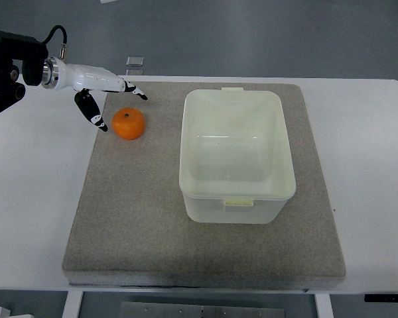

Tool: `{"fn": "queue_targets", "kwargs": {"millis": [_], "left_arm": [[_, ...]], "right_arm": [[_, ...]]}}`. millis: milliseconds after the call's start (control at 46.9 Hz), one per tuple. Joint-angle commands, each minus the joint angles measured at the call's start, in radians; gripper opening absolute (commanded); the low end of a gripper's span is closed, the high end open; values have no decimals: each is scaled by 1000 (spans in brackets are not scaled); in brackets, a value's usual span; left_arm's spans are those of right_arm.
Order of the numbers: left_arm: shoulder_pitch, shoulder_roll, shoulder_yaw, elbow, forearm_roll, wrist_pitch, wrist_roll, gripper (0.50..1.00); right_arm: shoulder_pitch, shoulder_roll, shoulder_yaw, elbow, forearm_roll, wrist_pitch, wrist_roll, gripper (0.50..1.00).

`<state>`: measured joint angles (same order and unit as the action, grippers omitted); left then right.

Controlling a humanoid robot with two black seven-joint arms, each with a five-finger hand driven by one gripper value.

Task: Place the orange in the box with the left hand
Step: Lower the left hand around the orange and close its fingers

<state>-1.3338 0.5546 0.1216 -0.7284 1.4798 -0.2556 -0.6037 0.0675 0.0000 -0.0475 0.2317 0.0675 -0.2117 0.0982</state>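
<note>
An orange [129,123] lies on the grey mat [139,218] near its far left corner. Right of it stands an open white plastic box [235,154], with nothing inside. My left hand [117,105] reaches in from the upper left, white with black fingertips. Its fingers are spread and hold nothing: the thumb tip [102,125] sits just left of the orange, and the other fingers [136,91] point out behind it. The hand hovers close beside the fruit, apart from it by a small gap.
The mat lies on a white table [33,199]. A small clear object [135,61] sits at the table's far edge behind the hand. Below the table's front edge a metal frame [199,310] shows.
</note>
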Motion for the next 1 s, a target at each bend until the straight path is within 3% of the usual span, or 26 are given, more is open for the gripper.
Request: {"fn": "queue_targets", "kwargs": {"millis": [0,171,448,982], "left_arm": [[2,1,3,1,0,2,-4,984],[2,-1,29,1,7,4,-7,984],[4,-1,138,3,4,90,-7,984],[41,-18,127,23,-21,125,-7,990]], "right_arm": [[0,0,0,0,0,0,0,944],[0,0,0,0,0,0,0,944],[0,0,0,0,0,0,0,944],[0,0,0,0,0,0,0,944]]}}
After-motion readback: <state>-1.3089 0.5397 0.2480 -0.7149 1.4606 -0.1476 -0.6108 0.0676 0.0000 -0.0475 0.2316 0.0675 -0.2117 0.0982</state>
